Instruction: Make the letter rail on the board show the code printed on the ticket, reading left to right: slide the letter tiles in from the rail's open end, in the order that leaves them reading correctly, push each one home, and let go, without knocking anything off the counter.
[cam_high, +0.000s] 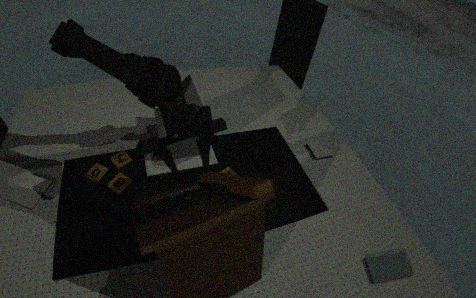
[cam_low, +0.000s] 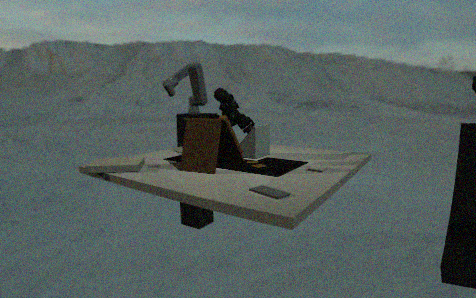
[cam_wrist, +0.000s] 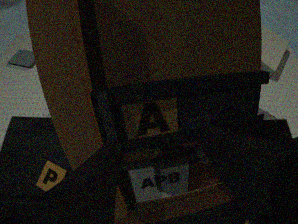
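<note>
Ticket (cam_wrist: 172, 184), low centre of the wrist view, reads "APB"; tile "A" (cam_wrist: 145, 120) sits in the board (cam_high: 215, 240) (cam_low: 201, 145) (cam_wrist: 175, 40) just above it, tile "P" (cam_wrist: 50, 176) on the dark mat (cam_high: 90, 235) (cam_low: 287, 166) (cam_wrist: 25, 132) at lower left. End effector (cam_high: 189, 162): fingers part-open, nothing between them. Pale counter (cam_high: 320, 245) (cam_low: 240, 200) (cam_wrist: 20, 95), dim light, hills behind; pale flat piece right of the mat in the top view, grey slab (cam_high: 388, 266) (cam_low: 270, 191) (cam_wrist: 22, 58) lower right.

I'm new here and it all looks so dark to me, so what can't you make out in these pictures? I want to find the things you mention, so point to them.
- Letters on the three loose tiles (cam_high: 119, 183): too small and grainy in the top view.
- The board's (cam_high: 210, 255) (cam_low: 200, 145) letter side: turned away in the exterior view.
- The gripper's (cam_high: 188, 162) fingertips: too small and dark in the exterior view.
</note>
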